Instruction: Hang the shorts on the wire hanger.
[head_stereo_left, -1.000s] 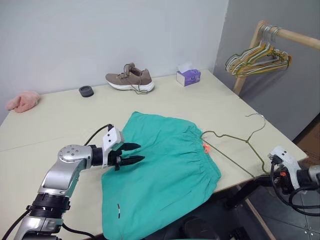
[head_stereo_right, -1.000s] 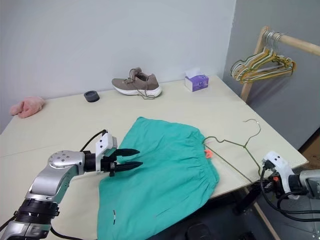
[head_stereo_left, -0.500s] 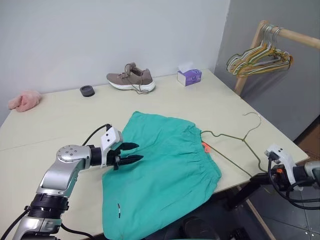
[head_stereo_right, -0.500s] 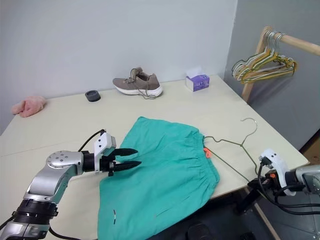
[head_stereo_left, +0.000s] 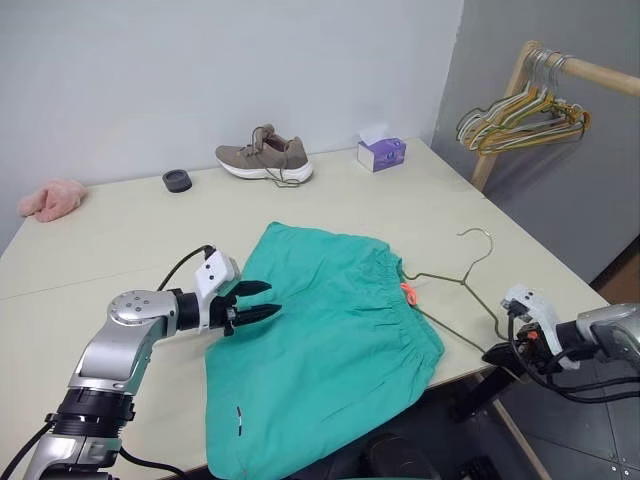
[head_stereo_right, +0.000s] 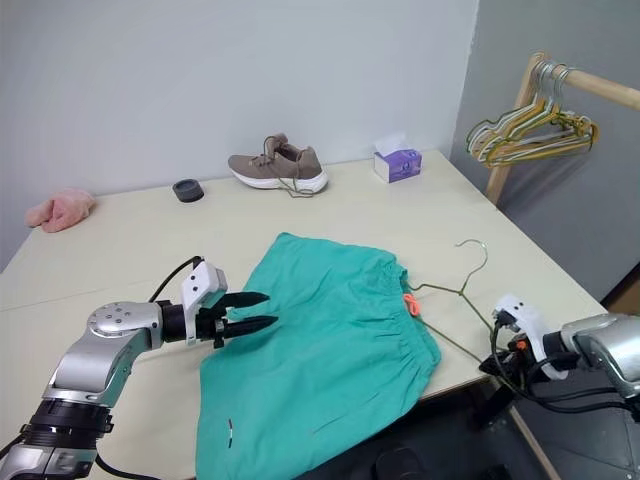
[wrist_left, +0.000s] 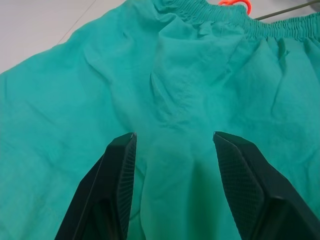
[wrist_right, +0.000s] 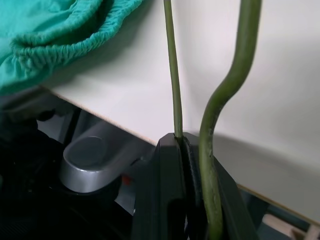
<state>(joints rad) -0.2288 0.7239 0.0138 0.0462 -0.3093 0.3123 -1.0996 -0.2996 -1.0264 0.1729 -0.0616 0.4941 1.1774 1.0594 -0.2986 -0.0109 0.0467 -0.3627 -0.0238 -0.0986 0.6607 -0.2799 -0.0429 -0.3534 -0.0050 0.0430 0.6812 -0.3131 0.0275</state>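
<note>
Now the right gripper (wrist_right: 186, 150) pinches the hanger (head_stereo_left: 455, 283) at the table (head_stereo_left: 120, 240) edge, at 3 o'clock from the shorts (head_stereo_left: 330, 340). Left gripper (head_stereo_left: 262, 300) hovers spread at their 9 o'clock side. Next, slide the hanger into the waistband.

The left arm reaches in over the table's near edge, bent at the elbow, forearm roughly level. The left gripper (head_stereo_left: 258, 301) points toward the table's right side, tilted slightly down, its two black fingers (wrist_left: 116, 190) spread apart with nothing between them. The right arm comes in low at the table's right edge; the right gripper (wrist_right: 186, 150) is pinched closed on the wire hanger (head_stereo_left: 455, 285).
</note>
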